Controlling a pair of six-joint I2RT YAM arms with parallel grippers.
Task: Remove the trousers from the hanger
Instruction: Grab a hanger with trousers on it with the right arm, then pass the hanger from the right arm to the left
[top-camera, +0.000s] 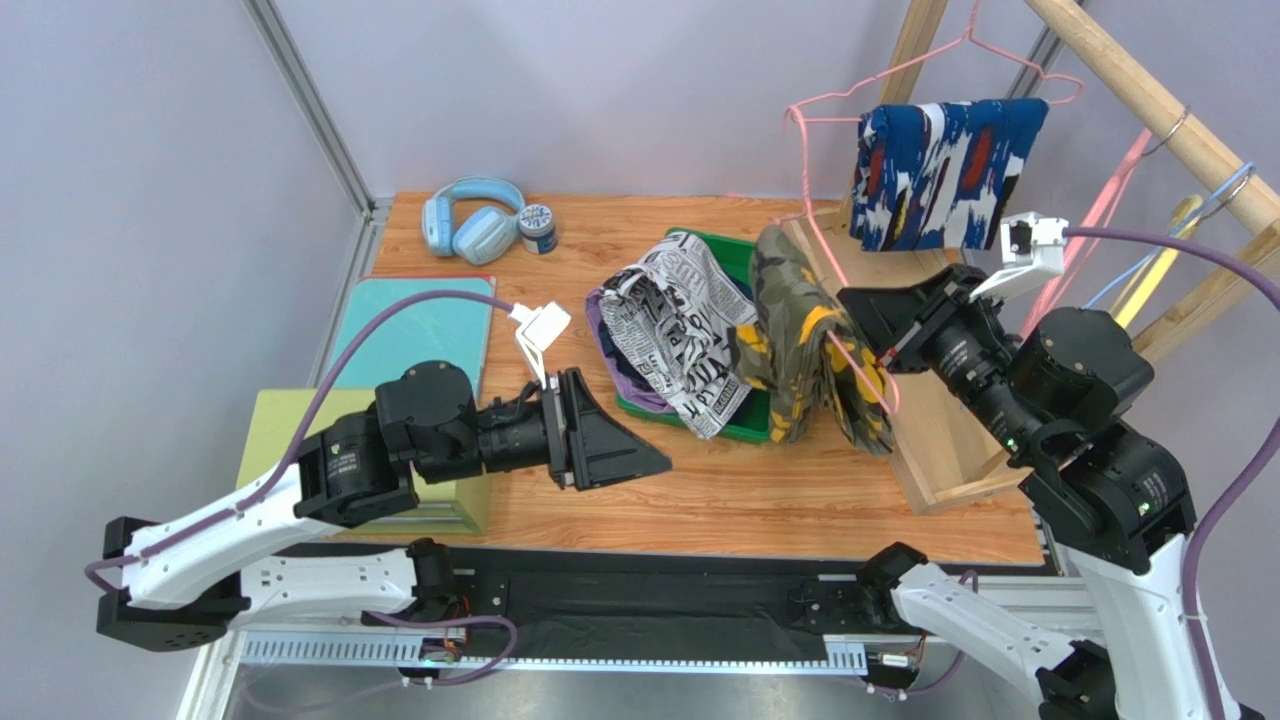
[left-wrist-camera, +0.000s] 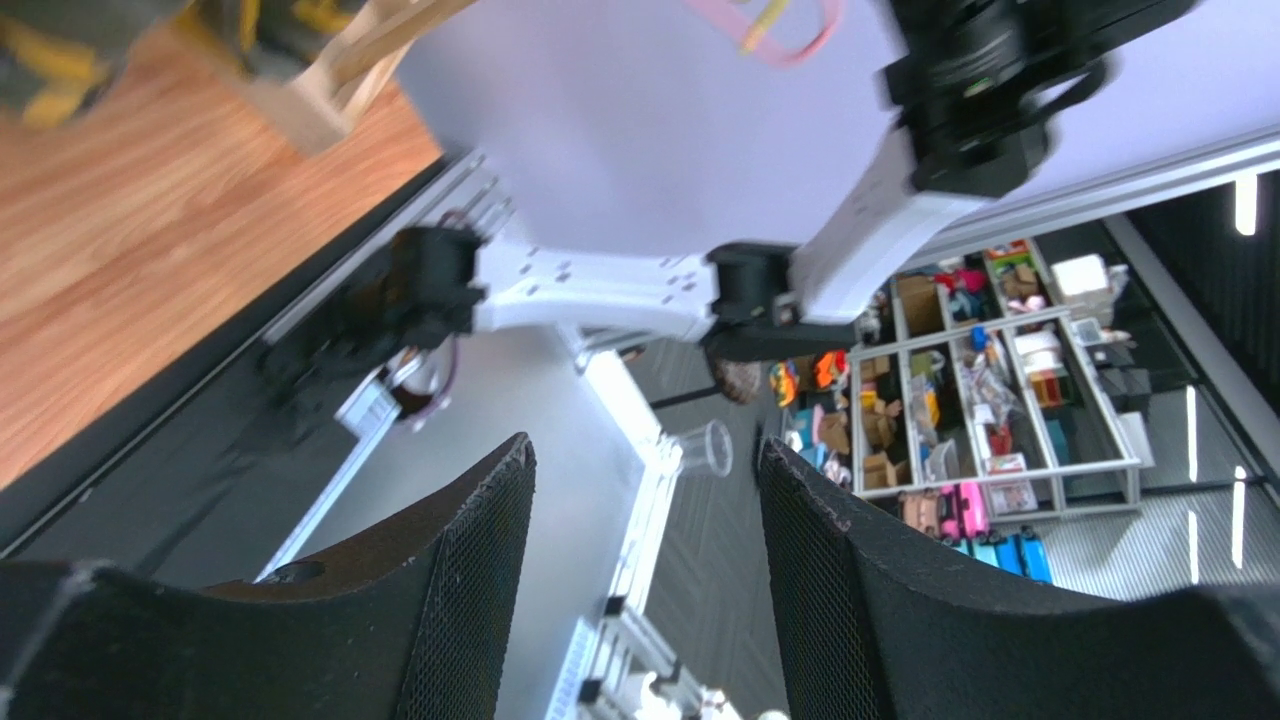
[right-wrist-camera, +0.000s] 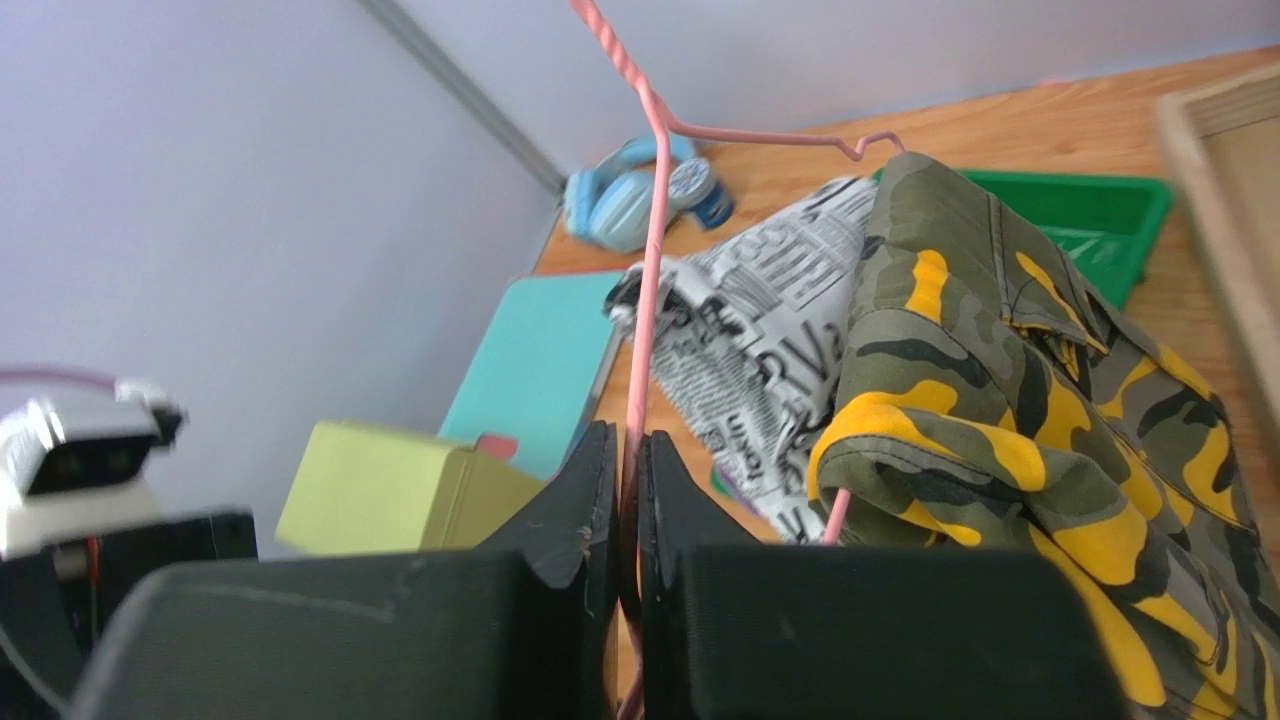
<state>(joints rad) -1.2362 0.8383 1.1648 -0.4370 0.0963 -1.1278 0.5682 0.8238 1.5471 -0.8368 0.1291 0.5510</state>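
While the right gripper (right-wrist-camera: 630, 450) clamps the pink hanger (right-wrist-camera: 649, 270), the camouflage trousers (right-wrist-camera: 1022, 450) drape over it, seemingly soft and light; the open, empty left gripper (left-wrist-camera: 646, 450) could pinch a loose leg.

Left claw (left-wrist-camera: 646, 462) spread wide, right claw (right-wrist-camera: 627, 444) clamped

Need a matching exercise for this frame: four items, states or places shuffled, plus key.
Items
1. abstract-print trousers
2. headphones
3. left fingers
4. right fingers

States or places
A. shut on the pink hanger
B. far left corner of the table
C. open, holding nothing
D. hanging at the wooden rack

Pairs: 1-D, 2-B, 3-C, 4-A
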